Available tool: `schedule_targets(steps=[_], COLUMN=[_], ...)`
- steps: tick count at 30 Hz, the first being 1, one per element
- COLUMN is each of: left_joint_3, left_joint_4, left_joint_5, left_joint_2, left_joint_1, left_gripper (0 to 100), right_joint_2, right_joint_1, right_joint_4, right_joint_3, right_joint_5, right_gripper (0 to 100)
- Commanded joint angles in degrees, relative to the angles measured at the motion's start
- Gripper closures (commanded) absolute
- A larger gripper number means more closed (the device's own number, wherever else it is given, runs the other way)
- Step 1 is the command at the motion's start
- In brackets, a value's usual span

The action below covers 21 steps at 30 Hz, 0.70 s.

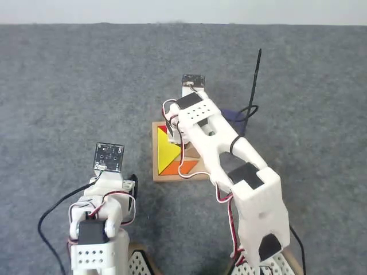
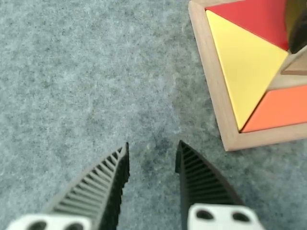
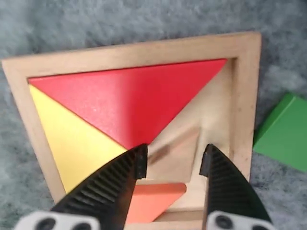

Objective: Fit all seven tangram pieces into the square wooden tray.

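Note:
The square wooden tray (image 1: pixel 156 150) lies mid-table. In it are a red triangle (image 3: pixel 129 103), a yellow triangle (image 3: pixel 72 139) and an orange piece (image 3: pixel 151 201). My right gripper (image 3: pixel 173 155) hangs low over the tray's bare corner. Its fingers stand either side of a pale wood-coloured piece (image 3: pixel 180 148), which looks blurred. A green piece (image 3: pixel 283 132) lies on the carpet just outside the tray wall. My left gripper (image 2: pixel 153 147) stands open over bare carpet, a short way off the tray's near corner (image 2: pixel 230 141).
Grey carpet covers the table. The right arm (image 1: pixel 218 149) stretches over the tray and hides much of it from above. A dark blue piece (image 1: pixel 232 116) and a black cable (image 1: pixel 255 80) lie beyond the tray. The left arm (image 1: pixel 100 229) is at the front left.

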Motion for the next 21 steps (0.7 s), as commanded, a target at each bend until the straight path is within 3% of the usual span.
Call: schedule_targets(steps=[1,6,14,21], left_joint_3=[-0.48,-0.48,-0.48,-0.48], left_joint_4=[0.53,0.53,0.53,0.53], left_joint_5=[-0.35,-0.35,-0.35,-0.35], left_joint_2=[-1.58,-1.58,-1.58,-1.58], left_joint_1=[0.09,0.09,0.09,0.09], left_gripper=[85,85,85,85], right_joint_2=[0.84,0.75,0.92,0.92], right_joint_1=[0.04,0.04,2.07,9.27], right_joint_4=[0.40,3.56,9.36,9.36], right_joint_3=[-2.29,-1.93,-2.02,-2.02], right_joint_5=[-0.70,-0.70,-4.40,-3.34], right_gripper=[79.1,88.1,85.2,85.4])
